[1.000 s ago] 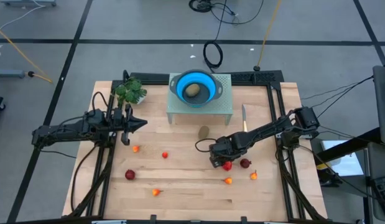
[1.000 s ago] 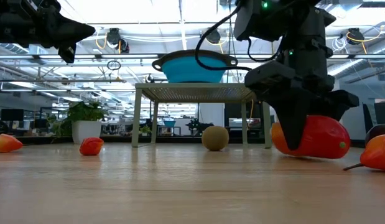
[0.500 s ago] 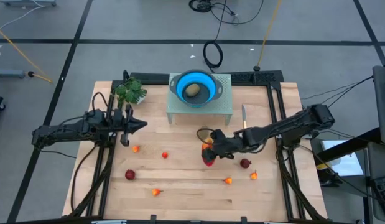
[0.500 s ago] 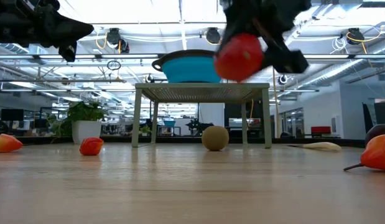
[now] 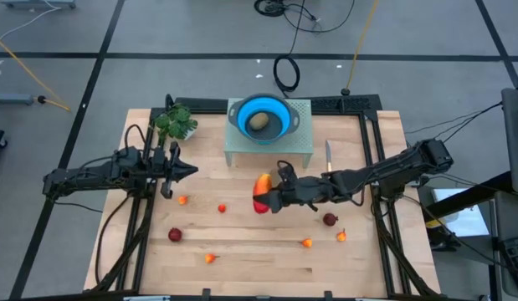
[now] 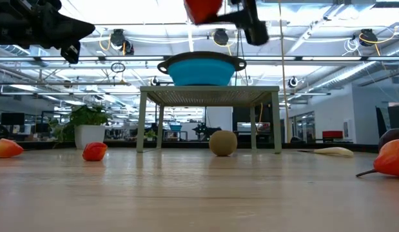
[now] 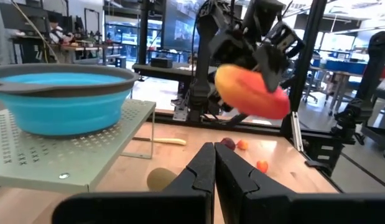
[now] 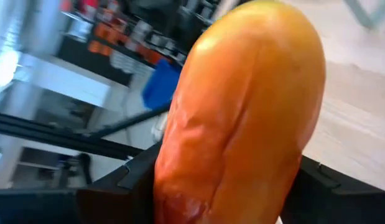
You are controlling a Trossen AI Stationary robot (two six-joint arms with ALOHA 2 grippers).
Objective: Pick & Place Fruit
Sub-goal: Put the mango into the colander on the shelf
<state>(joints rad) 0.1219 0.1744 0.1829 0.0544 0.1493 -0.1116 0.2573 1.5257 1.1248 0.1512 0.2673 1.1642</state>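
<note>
My right gripper [image 5: 269, 199] is shut on the longer orange-red fruit [image 5: 261, 196], which hangs high over the table's middle, in front of the blue bowl [image 5: 263, 117] on its green stand. In the low view the fruit [image 6: 202, 8] is above the bowl's rim [image 6: 202, 63]. One brown kiwi [image 5: 259, 122] lies in the bowl and another [image 6: 223, 142] rests on the table near the stand. My left gripper [image 5: 190, 170] waits, shut, over the table's left side. My right gripper pinches the orange-red fruit between its two fingers [image 8: 133, 180], one on each long side [image 8: 180, 155], near its redder end. The fingers come roughly level from the table's right. The fruit is lifted clear and reaches out beyond the fingertips.
Small orange-red pieces [image 5: 183, 200] [image 5: 222, 208] [image 5: 211, 258] [image 5: 307, 243] [image 5: 341, 237] and dark red round ones [image 5: 175, 235] [image 5: 330, 220] are scattered on the near half of the table. A green leafy bunch [image 5: 175, 124] stands at the far left. A slim knife [image 5: 329, 159] lies right of the stand.
My right gripper, shut on the orange-red fruit at the table surface on the right, has lifted it clear. It has carried the fruit up and toward the left and far side, toward the stand. It has turned from pointing down to about level.
</note>
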